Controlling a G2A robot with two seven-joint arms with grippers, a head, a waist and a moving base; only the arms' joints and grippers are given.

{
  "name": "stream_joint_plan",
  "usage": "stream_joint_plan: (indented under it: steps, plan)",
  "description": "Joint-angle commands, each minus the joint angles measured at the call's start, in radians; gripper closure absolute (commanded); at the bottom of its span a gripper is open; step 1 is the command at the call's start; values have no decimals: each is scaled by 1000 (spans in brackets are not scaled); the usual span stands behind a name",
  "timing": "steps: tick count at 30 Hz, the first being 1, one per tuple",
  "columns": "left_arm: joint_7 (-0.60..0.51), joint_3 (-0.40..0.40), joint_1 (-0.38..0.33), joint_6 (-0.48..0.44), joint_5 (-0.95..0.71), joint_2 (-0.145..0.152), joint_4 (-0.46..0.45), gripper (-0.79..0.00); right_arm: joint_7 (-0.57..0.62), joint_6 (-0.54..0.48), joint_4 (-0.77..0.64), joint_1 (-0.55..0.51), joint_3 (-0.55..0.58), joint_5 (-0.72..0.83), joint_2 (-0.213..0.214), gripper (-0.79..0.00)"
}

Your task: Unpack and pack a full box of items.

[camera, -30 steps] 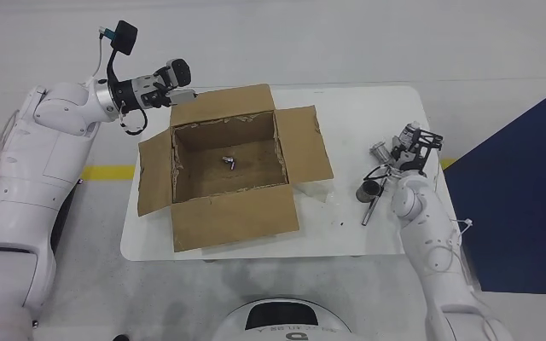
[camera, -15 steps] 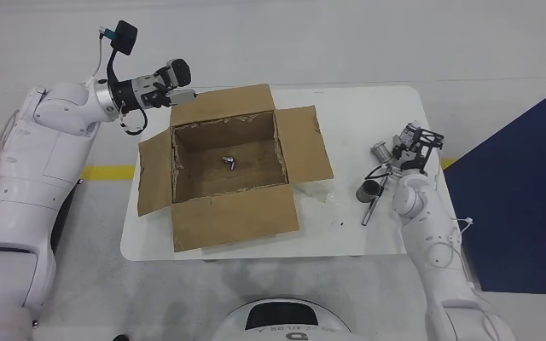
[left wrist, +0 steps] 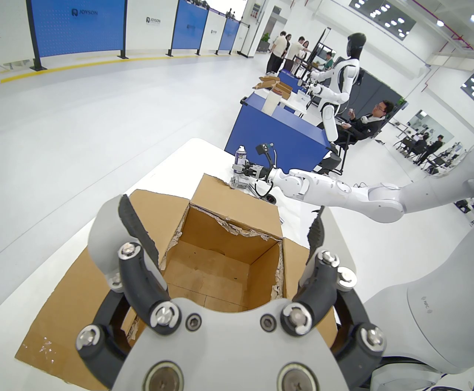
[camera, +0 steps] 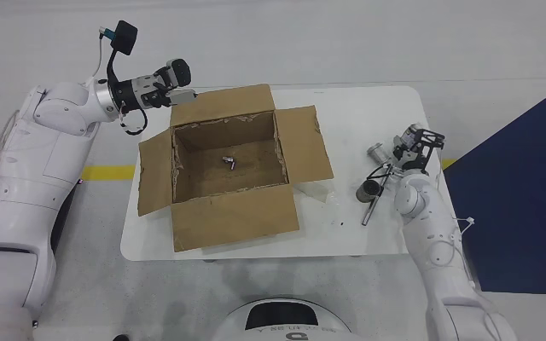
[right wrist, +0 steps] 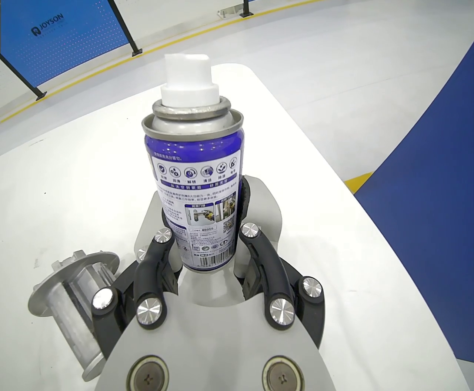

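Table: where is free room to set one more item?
Free: the table right of the box, toward the far edge; the box floor around the small metal part. Crowded: around the right gripper, spray can and flanged part.

Large robotics test hall is indicated: glossy white floor (left wrist: 111,111) marked by a yellow line (camera: 107,172), blue partition panels (left wrist: 74,26), second humanoid robot (left wrist: 344,81) stationed at a blue-fronted worktop (left wrist: 274,137).

Glossy white arms (camera: 422,226), black cables (left wrist: 263,187), left tool (left wrist: 220,214) black links (left wrist: 139,274), silver screws (left wrist: 163,314)
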Motion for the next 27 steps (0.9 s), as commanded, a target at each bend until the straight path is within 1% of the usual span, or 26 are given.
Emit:
stream_joint_plan:
  steps: [1, 4, 7, 11, 12, 13, 15, 16, 17, 18, 19, 23, 27]
  plan:
    - [0, 0, 0, 0, 0, 0, 0, -785, -2, -5, 7, 2, 0, -2, 0, -256]
    - [0, 0, 0, 0, 0, 0, 0, -785, -7, -10, 12, 3, 2, -3, 1, -268]
    - [0, 0, 0, 0, 0, 0, 0, -785, -14, -15, 12, -1, 3, -6, 2, -308]
    - [0, 0, 0, 0, 0, 0, 0, -785, -23, -16, 5, -10, 3, -12, 3, -391]
    - [0, 0, 0, 0, 0, 0, 0, -785, -24, -19, 3, -13, 2, -16, 3, -545]
    - [0, 0, 0, 0, 0, 0, 0, -785, -24, -21, 0, -16, 2, -19, 4, -597]
    - [0, 0, 0, 0, 0, 0, 0, -785, -24, -22, -5, -22, -1, -28, 4, -603]
    - [0, 0, 0, 0, 0, 0, 0, -785, -25, -25, -9, -26, -3, -31, 4, -622]
    - [0, 0, 0, 0, 0, 0, 0, -785, -26, -28, -15, -31, -4, -34, 4, -705]
    - [0, 0, 0, 0, 0, 0, 0, -785, -28, -28, -20, -36, -3, -35, 5, -763]
    - [0, 0, 0, 0, 0, 0, 0, -785, -30, -28, -26, -41, -2, -35, 5, -785]
    - [0, 0, 0, 0, 0, 0, 0, -785, -51, -38, -67, -73, 12, -27, 8, -785]
    - [0, 0, 0, 0, 0, 0, 0, -785, -79, -70, -155, -137, 41, -12, 14, -785]
